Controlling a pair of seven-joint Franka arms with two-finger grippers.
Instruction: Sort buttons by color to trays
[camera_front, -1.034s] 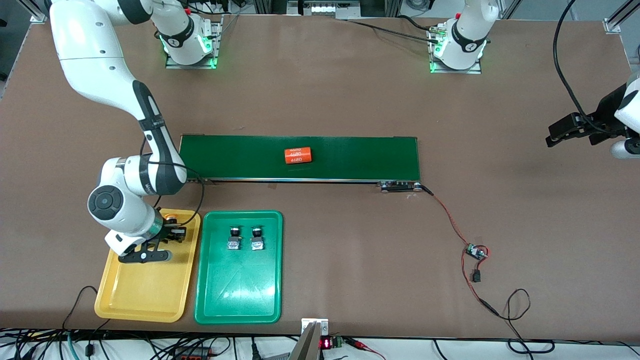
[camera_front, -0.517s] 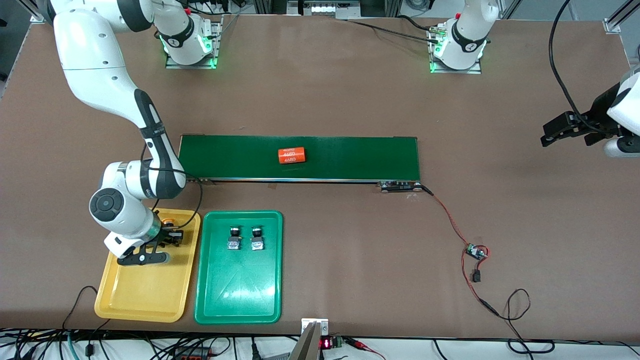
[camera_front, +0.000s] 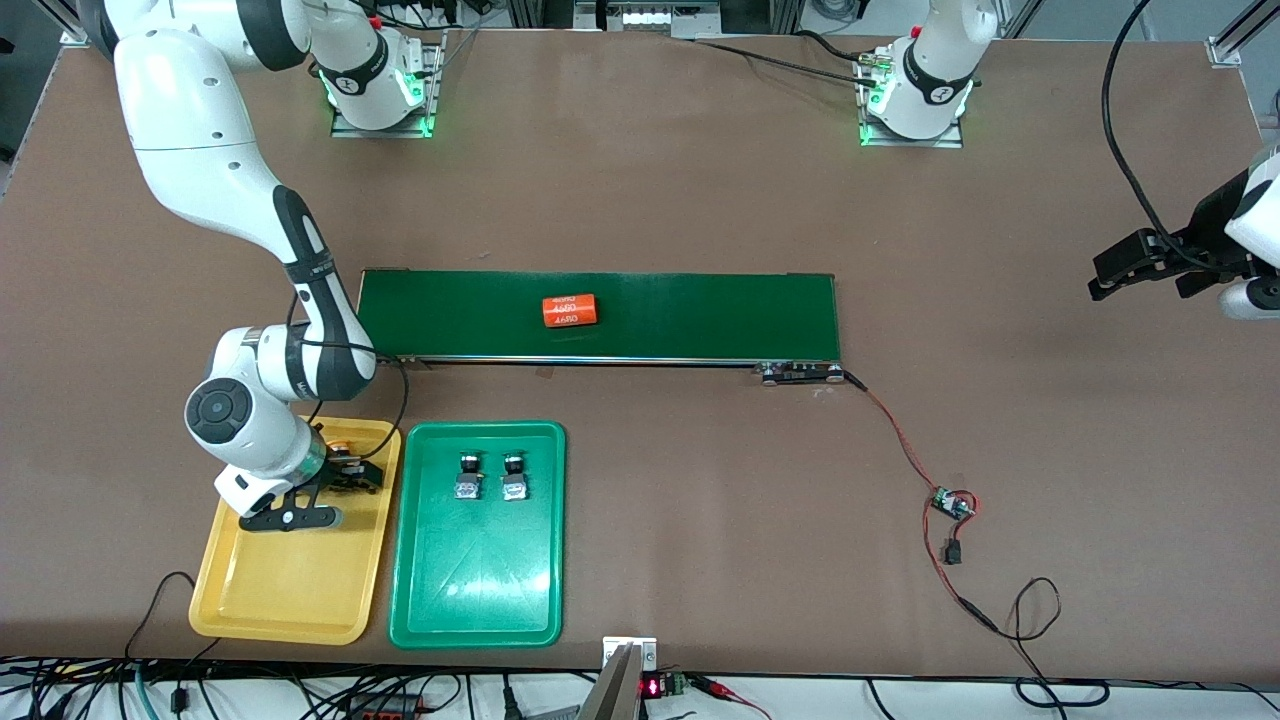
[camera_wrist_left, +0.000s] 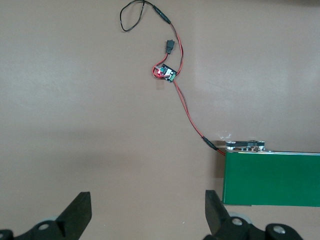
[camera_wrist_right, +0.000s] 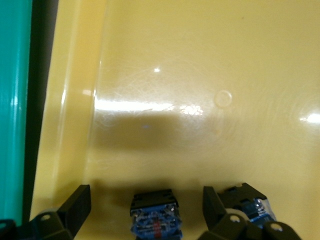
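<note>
Your right tool (camera_front: 340, 480) hangs low at its own end of the counter, fingers (camera_wrist_right: 75, 207) spread. Your left tool (camera_front: 1140, 262) waits aloft at its own end, fingers (camera_wrist_left: 77, 215) apart.

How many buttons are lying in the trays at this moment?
4. Two buttons lie side by side in the green tray; two more lie in the yellow tray, under the open right gripper, partly hidden.
</note>
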